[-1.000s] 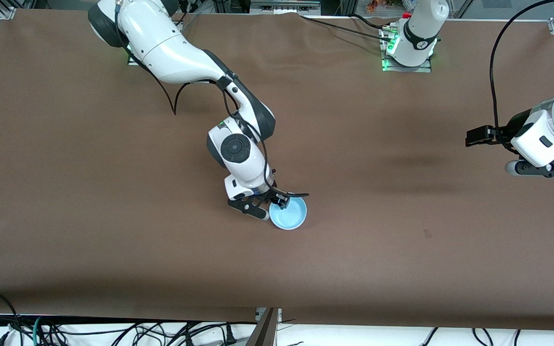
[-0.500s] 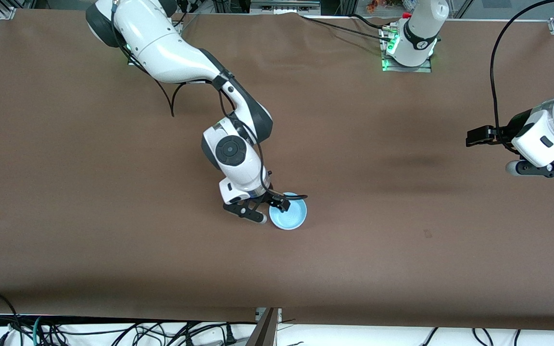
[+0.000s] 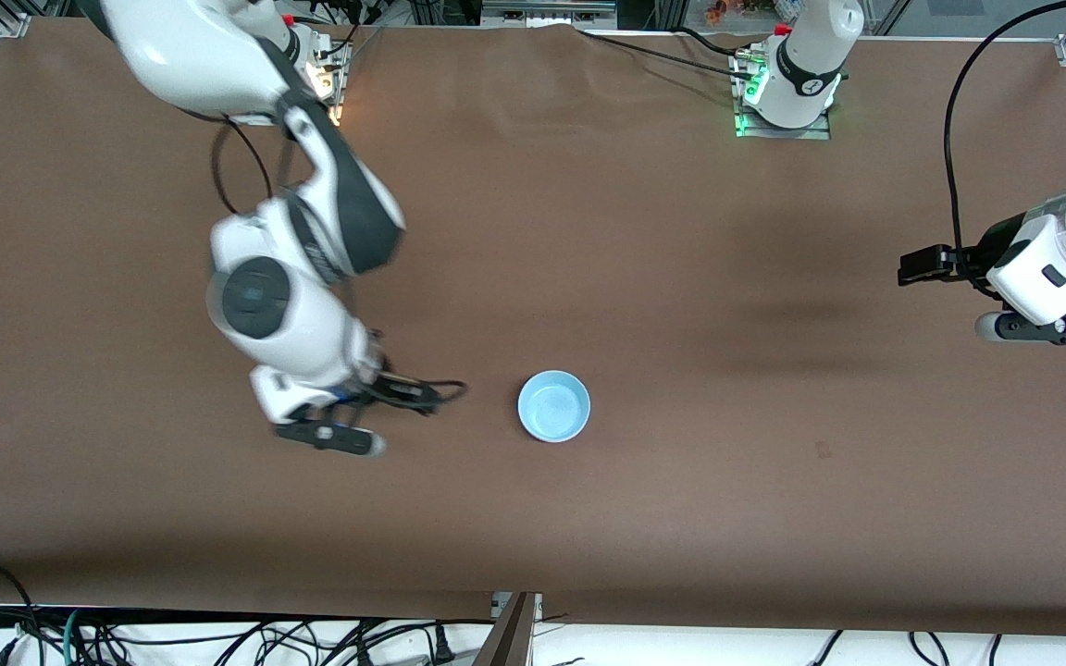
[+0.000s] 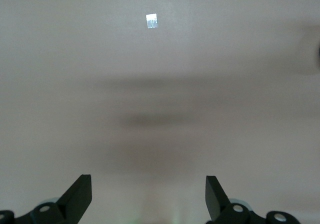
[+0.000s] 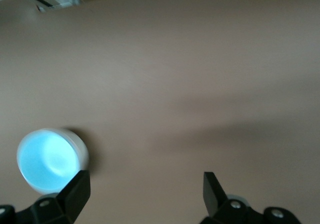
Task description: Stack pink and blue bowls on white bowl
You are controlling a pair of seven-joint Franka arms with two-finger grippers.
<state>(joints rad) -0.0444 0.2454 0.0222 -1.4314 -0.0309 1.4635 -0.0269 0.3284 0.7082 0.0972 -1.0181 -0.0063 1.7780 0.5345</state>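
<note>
- The table [image 3: 681, 518] is covered with a plain brown cloth that runs almost edge to edge. Cables lie along the edge nearest the front camera, and a metal frame shows at the corners by the arms' bases.
- One bowl shows: a blue bowl [image 3: 553, 406], upright on the cloth near the middle of the table. The front view shows only blue, with no pink or white bowl in sight, so whether it sits on other bowls cannot be told from there.
- The right wrist view shows the same blue bowl [image 5: 52, 160] with a pale white rim or wall around its outside; what that rim belongs to cannot be told.
- The left wrist view shows only bare cloth, a soft shadow and one small pale square mark [image 4: 152, 20].
- There are two arms, one at each end, and a third at the far edge.
- The right gripper [image 3: 348, 421] hangs over bare cloth, well apart from the bowl, toward the right arm's end; its fingers [image 5: 75, 189] stand wide and hold nothing.
- The left gripper [image 3: 1047, 328] waits over the cloth at the left arm's end, its fingers [image 4: 80, 191] spread wide and empty.
</note>
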